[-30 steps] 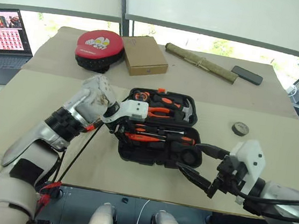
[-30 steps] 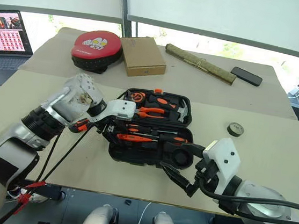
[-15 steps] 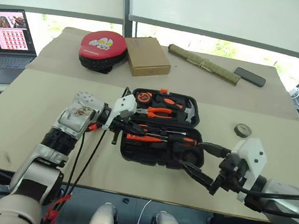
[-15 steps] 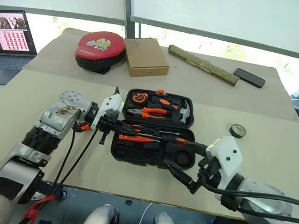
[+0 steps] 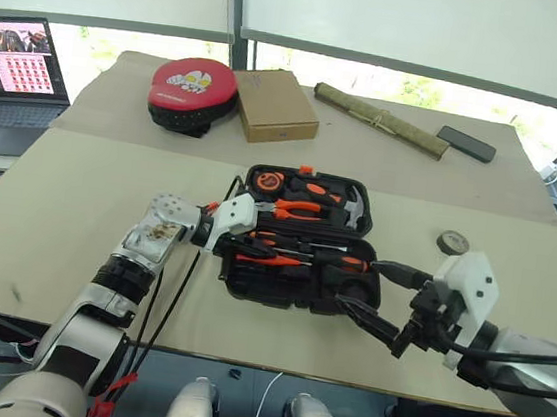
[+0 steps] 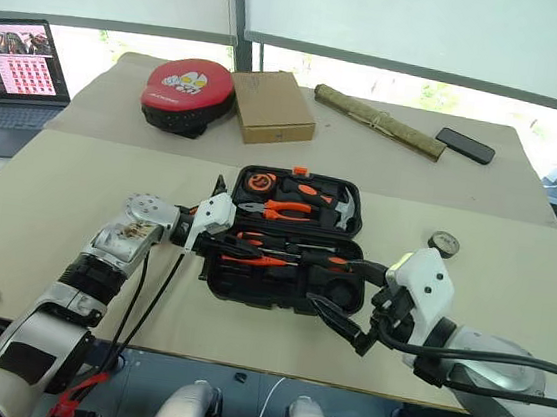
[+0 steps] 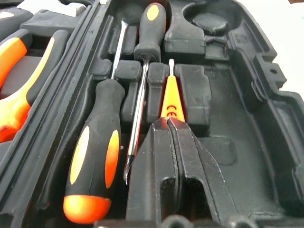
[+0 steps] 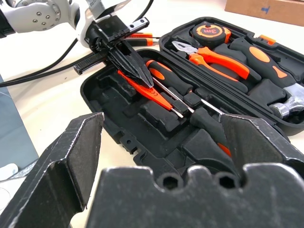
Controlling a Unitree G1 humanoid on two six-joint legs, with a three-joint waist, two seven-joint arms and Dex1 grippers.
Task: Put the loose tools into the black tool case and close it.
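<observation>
Since a second ago the left pincer (image 5: 237, 243) has dropped from above the black hinged plastic tool case (image 5: 307, 242) down into its near half, and its fingers have come together. They now press on a slim orange tester screwdriver (image 7: 169, 99) lying in a moulded slot; whether they pinch it is unclear. Two black-and-orange steel-shaft screwdrivers (image 7: 96, 164) already lie beside it. The case sits open on the tan table (image 5: 68, 205), near the front edge. The right pincer (image 5: 380, 303) waits just beside the case with fingers spread wide, holding nothing. Loading looks nearly done; closing remains.
</observation>
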